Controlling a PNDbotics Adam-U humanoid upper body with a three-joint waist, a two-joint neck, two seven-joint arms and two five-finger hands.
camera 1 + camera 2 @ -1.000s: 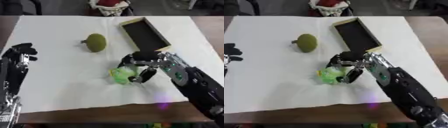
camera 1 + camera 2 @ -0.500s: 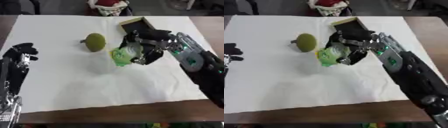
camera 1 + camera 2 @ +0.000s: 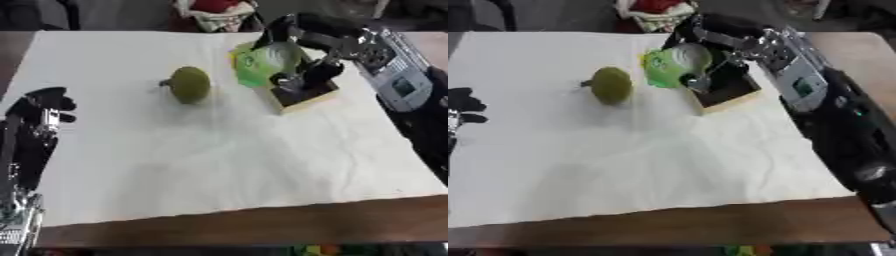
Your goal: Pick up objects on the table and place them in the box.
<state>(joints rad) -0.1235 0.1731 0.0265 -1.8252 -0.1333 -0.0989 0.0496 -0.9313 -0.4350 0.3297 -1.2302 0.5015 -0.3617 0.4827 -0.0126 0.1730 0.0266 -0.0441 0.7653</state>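
Honestly, this is the spot where a drop goes sideways. The robot's black-and-silver right hand (image 3: 302,55) has its fingers curled round a bright green, crinkly-looking packet (image 3: 262,62), and it's holding it up at the far left corner of the shallow wooden box with the dark inside (image 3: 306,95). From the head camera the packet looks like it sits over the box's left rim rather than squarely over the dark interior, though I can't say how high it is.

So the risk, as I see it: if the fingers open here, the packet catches the rim and slides off onto the white cloth (image 3: 219,165) on the wooden table instead of landing inside. The fingertips also look close to the box wall, so lowering further could nudge the box along the cloth.

The round olive-green fruit with a short stem (image 3: 189,85) sits on the cloth just left of the box, apart from the hand, so a sloppy exit could bump it too.

The left hand (image 3: 39,107) rests at the left edge, fingers relaxed, holding nothing.
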